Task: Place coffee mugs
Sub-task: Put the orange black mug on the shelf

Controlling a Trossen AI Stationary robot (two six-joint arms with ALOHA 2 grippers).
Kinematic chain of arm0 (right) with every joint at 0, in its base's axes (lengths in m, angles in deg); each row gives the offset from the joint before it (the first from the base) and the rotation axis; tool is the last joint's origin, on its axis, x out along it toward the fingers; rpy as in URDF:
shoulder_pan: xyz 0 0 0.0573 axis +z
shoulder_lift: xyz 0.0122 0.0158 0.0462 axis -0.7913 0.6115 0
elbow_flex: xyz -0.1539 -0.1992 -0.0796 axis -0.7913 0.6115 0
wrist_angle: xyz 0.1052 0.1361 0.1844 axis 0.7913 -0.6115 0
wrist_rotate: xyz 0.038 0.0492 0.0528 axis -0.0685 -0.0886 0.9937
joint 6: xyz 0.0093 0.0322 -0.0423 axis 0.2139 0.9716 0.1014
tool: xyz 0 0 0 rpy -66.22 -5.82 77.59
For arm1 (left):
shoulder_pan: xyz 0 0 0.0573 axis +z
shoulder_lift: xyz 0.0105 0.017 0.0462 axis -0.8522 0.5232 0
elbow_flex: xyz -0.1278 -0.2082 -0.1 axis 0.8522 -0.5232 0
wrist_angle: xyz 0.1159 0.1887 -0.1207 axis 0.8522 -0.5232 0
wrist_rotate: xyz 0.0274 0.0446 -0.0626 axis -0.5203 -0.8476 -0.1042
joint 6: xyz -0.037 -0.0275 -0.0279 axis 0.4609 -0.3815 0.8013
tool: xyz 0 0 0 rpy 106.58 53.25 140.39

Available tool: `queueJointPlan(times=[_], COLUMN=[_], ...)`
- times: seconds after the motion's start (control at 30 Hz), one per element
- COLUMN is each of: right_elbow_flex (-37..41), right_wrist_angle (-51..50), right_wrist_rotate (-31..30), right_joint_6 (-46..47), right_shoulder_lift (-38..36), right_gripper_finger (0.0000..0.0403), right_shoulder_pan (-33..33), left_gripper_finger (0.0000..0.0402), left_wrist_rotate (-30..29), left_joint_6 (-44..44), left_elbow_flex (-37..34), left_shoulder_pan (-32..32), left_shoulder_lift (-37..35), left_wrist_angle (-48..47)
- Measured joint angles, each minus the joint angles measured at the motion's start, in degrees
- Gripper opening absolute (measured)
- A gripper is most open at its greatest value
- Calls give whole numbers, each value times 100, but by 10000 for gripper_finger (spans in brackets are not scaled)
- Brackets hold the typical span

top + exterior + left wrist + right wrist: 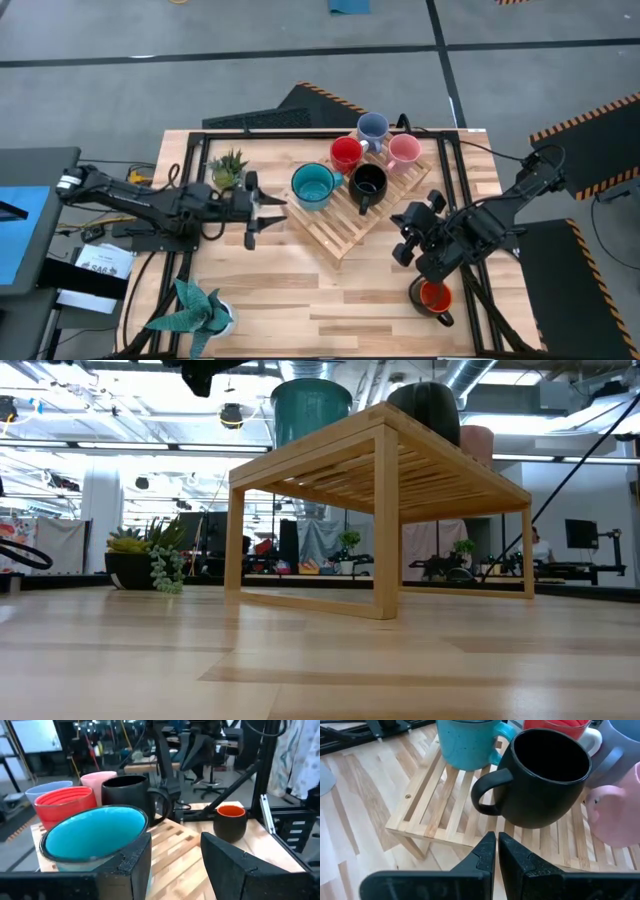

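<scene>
Five mugs stand on a slatted wooden rack (350, 225) mid-table: teal (315, 185), red (346, 152), lavender-blue (372, 127), pink (404, 150) and black (368, 182). The orange-red mug with the black handle (435, 297) stands on the table near the right arm's base. My left gripper (175, 865) is open, level, just left of the teal mug (95, 837), touching nothing. My right gripper (496, 847) is shut, hovering off the rack's near right edge (435, 837) and pointing at the black mug (545, 775), whose handle (485, 795) faces the near edge.
A small potted plant (228, 170) stands by the left arm, and another (200, 310) sits at the near left corner. Black frame rails (450, 160) run around the table. Bare tabletop (320, 290) lies between the rack and the near edge.
</scene>
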Motion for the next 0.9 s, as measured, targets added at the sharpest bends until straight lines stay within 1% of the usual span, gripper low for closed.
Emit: queueJointPlan(times=[0.1, 0.2, 0.37, 0.6, 0.67, 0.7, 0.77, 0.9], right_elbow_flex=[0, 0, 0, 0, 0, 0, 0, 0], right_wrist_angle=[3, 0, 3, 35, -15, -40, -39, -54], right_wrist_rotate=[9, 78, 285, 320, 428, 596, 1169, 2705], right_joint_6=[0, 0, 0, -4, -36, -112, -272, -195], right_shoulder_lift=[0, 0, 0, 0, 0, 0, 0, 0], right_gripper_finger=[47, 47, 47, 47, 47, 47, 47, 47], right_shoulder_pan=[-64, -75, -72, -72, -72, -72, -74, -105], left_gripper_finger=[157, 157, 157, 157, 157, 157, 157, 157], left_wrist_rotate=[21, 45, 39, 68, 74, 74, 74, 74], left_joint_6=[-32, -33, -20, -68, -78, -87, -89, -91], left_elbow_flex=[-226, -283, -291, -292, -291, -291, -291, -291], left_shoulder_pan=[-99, -202, -338, -409, -409, -409, -409, -409], left_shoulder_lift=[-54, -54, -9, -11, -9, -9, -9, -9], left_wrist_angle=[275, 281, 307, 551, 537, 524, 505, 484])
